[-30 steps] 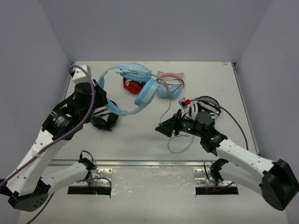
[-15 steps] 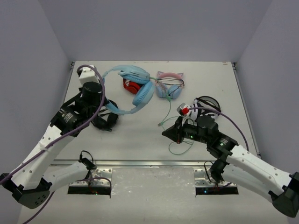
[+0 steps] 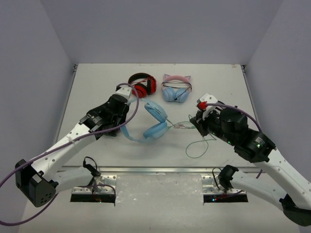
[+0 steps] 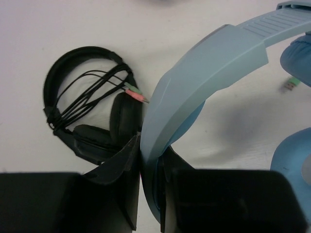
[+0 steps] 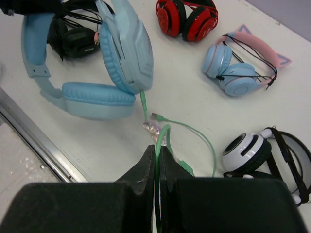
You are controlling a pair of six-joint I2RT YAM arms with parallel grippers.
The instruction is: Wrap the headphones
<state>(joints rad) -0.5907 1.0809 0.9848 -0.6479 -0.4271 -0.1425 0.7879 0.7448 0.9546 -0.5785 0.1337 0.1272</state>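
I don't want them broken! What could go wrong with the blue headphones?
The right gripper pinches the thin green cable; a hard pull might strain the spot where it enters the blue headphones. The loose loop lies near the white headphones and could snag there.

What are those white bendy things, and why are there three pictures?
They are two robot arms with pinching fingers. One picture looks down from above; the other two come from a camera on each wrist. On the table lie four headphones: a red pair, a cat-eared pair, a black pair and a white-and-black pair; the big blue headphones are held up in the air. The left gripper pinches the blue headband; the right gripper pinches their green cable.
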